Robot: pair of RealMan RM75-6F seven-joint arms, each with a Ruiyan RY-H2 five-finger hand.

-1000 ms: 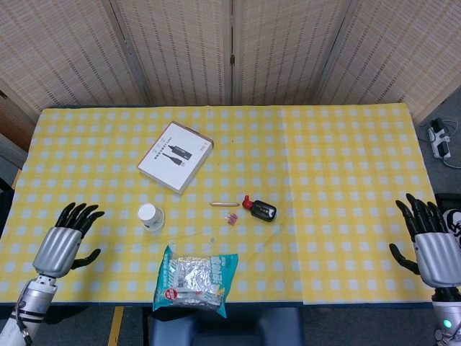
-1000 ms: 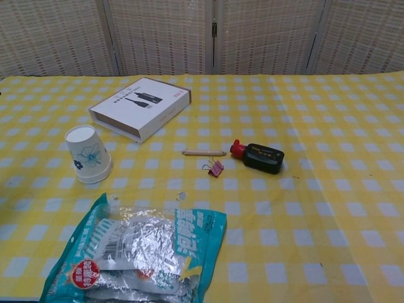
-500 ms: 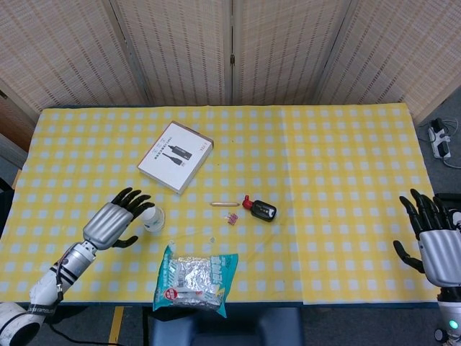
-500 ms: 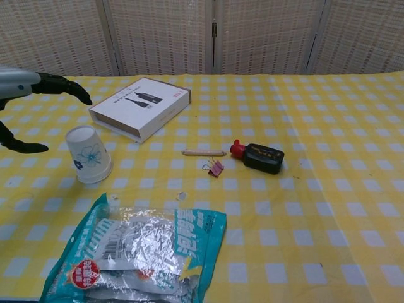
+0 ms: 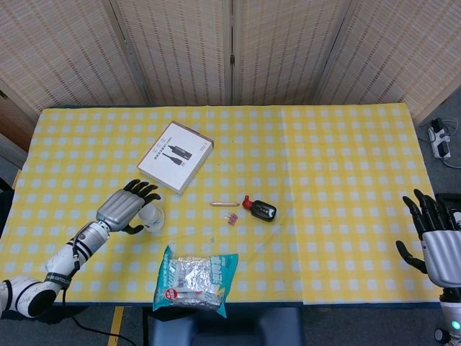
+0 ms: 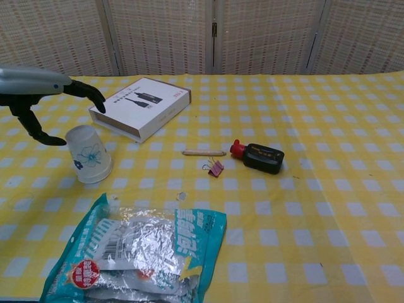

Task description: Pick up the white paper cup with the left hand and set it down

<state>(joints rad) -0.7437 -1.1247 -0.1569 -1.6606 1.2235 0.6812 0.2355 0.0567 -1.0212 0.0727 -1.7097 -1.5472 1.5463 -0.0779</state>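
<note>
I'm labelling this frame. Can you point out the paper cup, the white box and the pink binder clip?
paper cup (image 6: 90,157), chest view: its flower-printed side.
white box (image 6: 140,106), chest view: its printed top face.
pink binder clip (image 6: 216,168), chest view: its pink body.

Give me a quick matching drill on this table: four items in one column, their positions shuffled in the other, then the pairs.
Items:
1. white paper cup
2. white box
3. pink binder clip
4. foil snack bag

Places:
A. nearest table edge, front of the cup
B. just below the wooden stick
C. beside the left hand, upside down
D. far side of the cup

Pairs: 1-C, 2-D, 3-B, 4-A
</note>
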